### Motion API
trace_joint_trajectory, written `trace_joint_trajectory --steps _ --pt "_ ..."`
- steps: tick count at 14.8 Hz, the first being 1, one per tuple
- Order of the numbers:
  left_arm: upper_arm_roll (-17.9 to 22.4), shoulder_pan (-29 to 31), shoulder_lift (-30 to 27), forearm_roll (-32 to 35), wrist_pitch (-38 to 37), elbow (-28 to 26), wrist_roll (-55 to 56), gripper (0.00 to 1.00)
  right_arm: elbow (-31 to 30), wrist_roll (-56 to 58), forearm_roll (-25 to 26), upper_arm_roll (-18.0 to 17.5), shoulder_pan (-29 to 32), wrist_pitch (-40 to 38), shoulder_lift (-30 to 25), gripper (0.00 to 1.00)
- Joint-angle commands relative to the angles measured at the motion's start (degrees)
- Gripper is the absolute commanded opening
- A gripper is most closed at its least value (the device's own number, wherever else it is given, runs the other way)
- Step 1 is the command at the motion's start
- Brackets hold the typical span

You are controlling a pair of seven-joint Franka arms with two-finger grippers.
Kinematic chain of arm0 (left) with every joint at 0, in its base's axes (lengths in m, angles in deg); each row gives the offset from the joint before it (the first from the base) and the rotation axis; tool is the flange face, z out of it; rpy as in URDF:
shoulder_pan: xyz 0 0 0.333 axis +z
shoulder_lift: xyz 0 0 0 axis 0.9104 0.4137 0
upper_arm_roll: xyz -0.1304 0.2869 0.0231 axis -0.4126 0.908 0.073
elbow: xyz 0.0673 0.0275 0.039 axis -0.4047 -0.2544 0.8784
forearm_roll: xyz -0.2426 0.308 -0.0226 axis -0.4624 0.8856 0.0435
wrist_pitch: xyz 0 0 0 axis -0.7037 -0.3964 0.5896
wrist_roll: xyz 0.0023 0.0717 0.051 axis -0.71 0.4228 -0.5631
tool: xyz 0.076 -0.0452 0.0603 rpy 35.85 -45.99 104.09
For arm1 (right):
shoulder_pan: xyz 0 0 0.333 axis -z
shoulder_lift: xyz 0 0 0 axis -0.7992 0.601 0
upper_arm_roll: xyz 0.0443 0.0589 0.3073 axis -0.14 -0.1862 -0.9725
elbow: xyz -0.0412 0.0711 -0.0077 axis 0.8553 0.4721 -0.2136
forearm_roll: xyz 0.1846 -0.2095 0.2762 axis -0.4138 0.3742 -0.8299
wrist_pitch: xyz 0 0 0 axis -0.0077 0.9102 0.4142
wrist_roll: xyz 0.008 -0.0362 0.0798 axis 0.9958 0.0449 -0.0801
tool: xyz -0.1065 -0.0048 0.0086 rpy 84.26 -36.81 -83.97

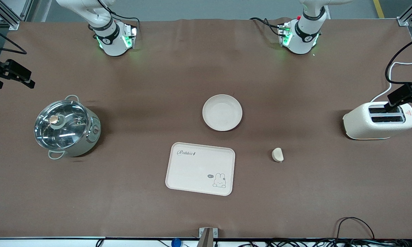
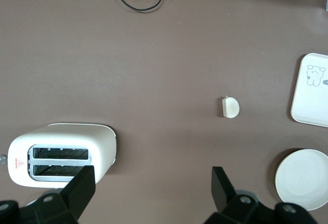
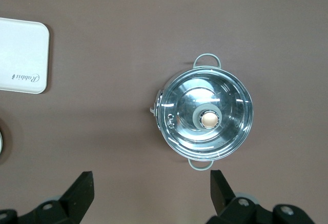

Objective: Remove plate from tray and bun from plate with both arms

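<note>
The plate [image 1: 222,112] lies in the middle of the table, round, cream and empty; it also shows in the left wrist view [image 2: 302,179]. The bun [image 1: 277,154] lies on the cloth nearer the front camera than the plate, toward the left arm's end, and shows in the left wrist view [image 2: 230,107]. My left gripper [image 2: 154,183] is open and empty, high over bare cloth between the toaster and the plate. My right gripper [image 3: 152,183] is open and empty, high over bare cloth beside the pot. Both grippers show in the front view; the arm bases do too.
A cream rabbit tray [image 1: 200,168] lies nearer the front camera than the plate. A lidded steel pot [image 1: 66,126] stands toward the right arm's end. A white toaster [image 1: 379,120] stands toward the left arm's end. My black grippers with cables jut in at both table ends.
</note>
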State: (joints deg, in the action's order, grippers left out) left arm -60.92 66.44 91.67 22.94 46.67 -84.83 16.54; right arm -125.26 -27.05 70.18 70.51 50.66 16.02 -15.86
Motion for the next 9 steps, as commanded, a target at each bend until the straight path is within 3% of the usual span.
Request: trace_joint_trajectory --steps 1,6,9 --pt "0.07 -1.48 -0.58 -0.56 0.26 -0.20 3.50 1.00 -0.11 -0.84 0.10 -0.39 0.37 -0.26 -0.34 1.00" --pt "-0.10 -2.02 -0.58 -0.38 0.26 -0.20 5.19 1.00 -0.11 -0.84 0.10 -0.39 0.37 -0.35 -0.34 1.00" --pt "-0.19 -1.75 -0.93 -0.29 -3.76 -0.03 4.93 1.00 -0.29 -0.84 0.10 -0.39 0.38 -0.26 -0.34 1.00"
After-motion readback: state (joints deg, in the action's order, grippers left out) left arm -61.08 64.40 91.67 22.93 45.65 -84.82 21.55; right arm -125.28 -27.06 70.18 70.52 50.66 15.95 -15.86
